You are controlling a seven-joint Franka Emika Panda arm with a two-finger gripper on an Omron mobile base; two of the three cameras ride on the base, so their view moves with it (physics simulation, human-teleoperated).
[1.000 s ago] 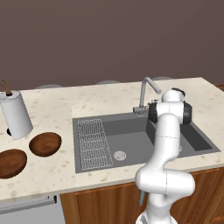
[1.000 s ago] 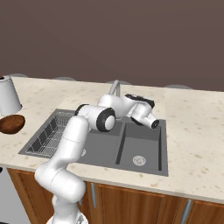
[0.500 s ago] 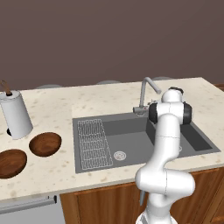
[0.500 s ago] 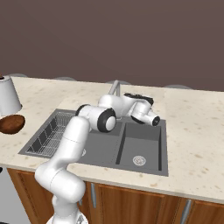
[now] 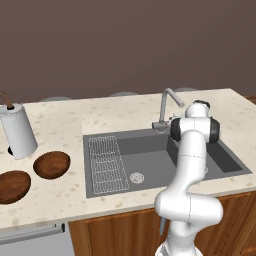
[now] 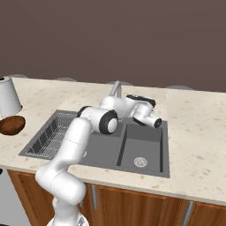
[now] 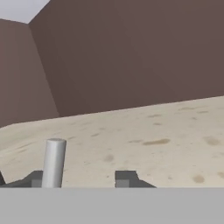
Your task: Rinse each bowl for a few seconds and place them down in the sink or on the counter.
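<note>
Brown wooden bowls (image 5: 51, 164) (image 5: 12, 186) lie side by side on the desk (image 5: 60, 125), far left, well apart from the sink (image 5: 150, 155). They have not moved since a moment ago. The white arm has hardly moved either and is bent up by the faucet (image 5: 167, 100), so no rinsing has begun; I think it is going for the water first. A tall white paper towel roll stands just behind the bowls and could get bumped later. From the other side, the tool (image 6: 154, 121) hangs over the sink's (image 6: 141, 145) back edge, near the faucet (image 6: 115, 87), and one bowl (image 6: 11, 125) sits far off. The basin below is wide and open. From the hand, the tool (image 7: 81, 179) has a grey post (image 7: 54, 162) between its tips, close to one tip (image 7: 37, 178). I cannot tell if it is pinching the post yet. Bare desk (image 7: 166, 144) runs back to the wall.
</note>
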